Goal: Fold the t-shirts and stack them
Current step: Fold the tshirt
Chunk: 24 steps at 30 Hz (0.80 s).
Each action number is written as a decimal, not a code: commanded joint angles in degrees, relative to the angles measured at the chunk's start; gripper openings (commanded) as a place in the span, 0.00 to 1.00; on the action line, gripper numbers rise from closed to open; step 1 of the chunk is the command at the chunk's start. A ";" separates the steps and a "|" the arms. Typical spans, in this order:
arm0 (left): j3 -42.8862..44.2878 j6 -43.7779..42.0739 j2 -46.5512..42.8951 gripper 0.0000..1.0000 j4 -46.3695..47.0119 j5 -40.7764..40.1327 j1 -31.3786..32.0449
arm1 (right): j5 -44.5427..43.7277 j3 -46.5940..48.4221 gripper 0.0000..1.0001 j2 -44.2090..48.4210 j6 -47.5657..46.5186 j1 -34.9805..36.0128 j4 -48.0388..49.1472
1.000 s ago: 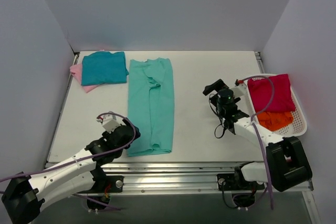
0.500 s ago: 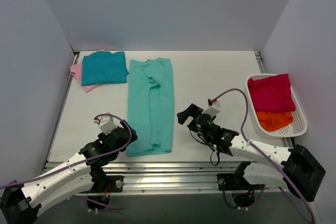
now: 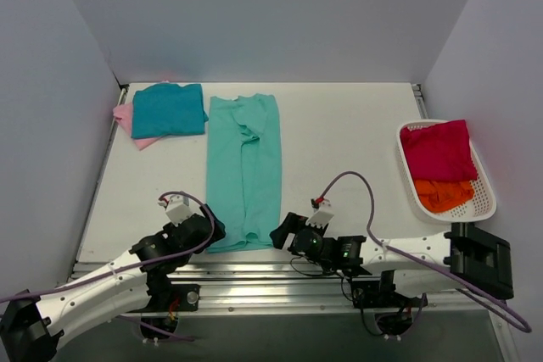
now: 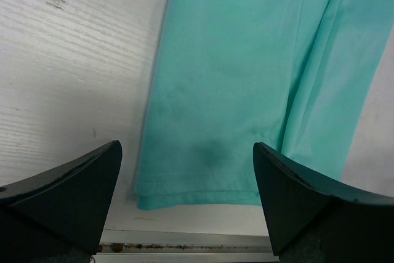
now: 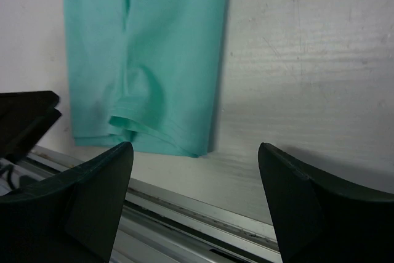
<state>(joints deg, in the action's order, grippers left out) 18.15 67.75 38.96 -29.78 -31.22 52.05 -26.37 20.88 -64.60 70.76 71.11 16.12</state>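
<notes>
— Left gripper (image 4: 186, 145): jaws spread wide and empty, poised above the hem of the mint t-shirt (image 3: 244, 167). And the right gripper (image 5: 195, 146)?
— Gaping too, holding nothing, just beside the hem's right corner.
— How does the shirt lie?
— Folded lengthwise into a long narrow strip, flat on the table (image 3: 339, 125), with its hem at the near edge and a faint dark spot close to it.

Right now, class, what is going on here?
The robot's left hand and right hand hover open at the near corners of the mint shirt, which lies folded lengthwise into a strip; neither grips it. A teal shirt sits folded on a pink shirt at the far left. A crimson shirt and an orange shirt wait in the basket.
</notes>
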 commanded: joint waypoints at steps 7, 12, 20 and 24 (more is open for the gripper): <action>-0.93 3.09 0.41 0.97 1.83 0.20 1.21 | -3.95 -0.67 0.63 -13.18 5.79 3.16 9.19; -1.45 3.45 1.03 0.97 3.06 0.11 1.56 | -4.74 -0.49 0.61 -14.15 5.70 3.16 8.93; -1.72 3.62 3.23 0.98 4.91 0.29 1.91 | -5.71 0.74 0.37 -16.78 4.91 3.07 9.37; -1.98 3.80 3.32 0.97 4.91 0.02 2.18 | -5.89 1.26 0.33 -18.72 4.65 3.07 9.81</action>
<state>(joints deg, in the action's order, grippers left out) 16.43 69.84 42.19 -26.20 -30.59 53.82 -30.02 21.28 -81.12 75.24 73.95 28.47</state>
